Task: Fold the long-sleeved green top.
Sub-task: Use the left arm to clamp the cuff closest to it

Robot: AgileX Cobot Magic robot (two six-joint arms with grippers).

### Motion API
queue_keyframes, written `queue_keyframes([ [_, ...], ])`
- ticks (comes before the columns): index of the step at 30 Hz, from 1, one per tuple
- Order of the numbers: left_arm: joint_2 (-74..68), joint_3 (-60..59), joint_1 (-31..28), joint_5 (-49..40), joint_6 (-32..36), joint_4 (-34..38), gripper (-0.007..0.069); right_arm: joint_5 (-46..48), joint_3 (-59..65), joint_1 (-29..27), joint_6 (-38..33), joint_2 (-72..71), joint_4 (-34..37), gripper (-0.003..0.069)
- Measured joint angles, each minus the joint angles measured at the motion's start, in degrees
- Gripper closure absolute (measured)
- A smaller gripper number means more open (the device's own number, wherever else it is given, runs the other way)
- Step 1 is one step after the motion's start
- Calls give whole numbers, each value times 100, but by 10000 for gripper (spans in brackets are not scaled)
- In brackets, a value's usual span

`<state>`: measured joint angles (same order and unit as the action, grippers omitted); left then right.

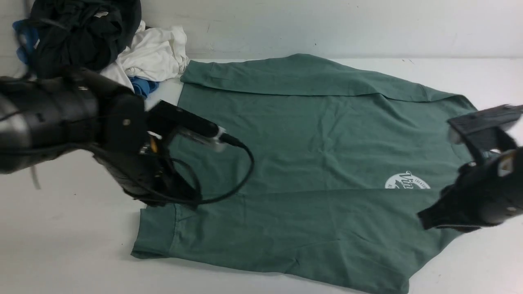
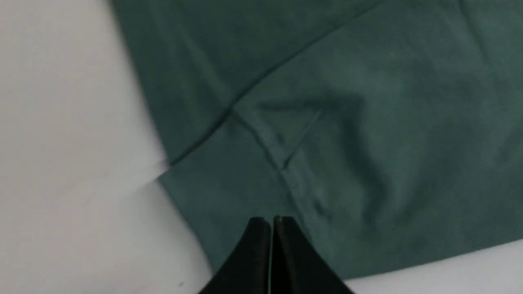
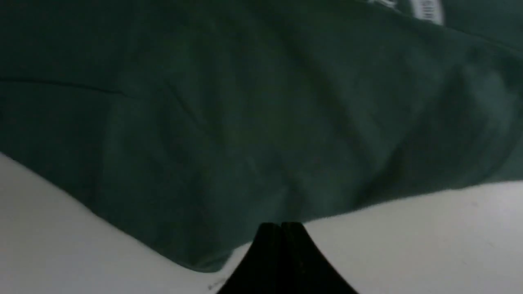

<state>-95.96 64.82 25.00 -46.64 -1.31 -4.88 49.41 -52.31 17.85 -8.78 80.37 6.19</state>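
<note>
The green long-sleeved top [image 1: 310, 155] lies spread flat on the white table, its sleeves folded in across the body and its white round logo [image 1: 406, 181] partly covered by a fold. My left arm [image 1: 122, 130] hangs over the top's left edge. Its left gripper [image 2: 271, 220] is shut and empty, just above a ribbed band of the top [image 2: 327, 122]. My right gripper [image 1: 425, 219] hovers at the top's right side. In the right wrist view that right gripper [image 3: 281, 224] is shut with nothing in it, at the edge of the top [image 3: 245, 143].
A pile of black [image 1: 77, 32], white [image 1: 153, 53] and blue [image 1: 143, 86] garments sits at the back left corner against the wall. A black cable [image 1: 245, 171] loops from my left wrist over the top. Bare white table [image 1: 65, 237] surrounds the top.
</note>
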Motion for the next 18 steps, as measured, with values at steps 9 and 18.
queue_keyframes([
  [9, -1069, 258, 215, 280, 42, 20, 631, -1095, -50, 26, -483, 1358, 542, 669],
  [18, -1210, 258, 215, 303, 37, 63, 631, -1310, -44, 26, -485, 1994, 595, 669],
])
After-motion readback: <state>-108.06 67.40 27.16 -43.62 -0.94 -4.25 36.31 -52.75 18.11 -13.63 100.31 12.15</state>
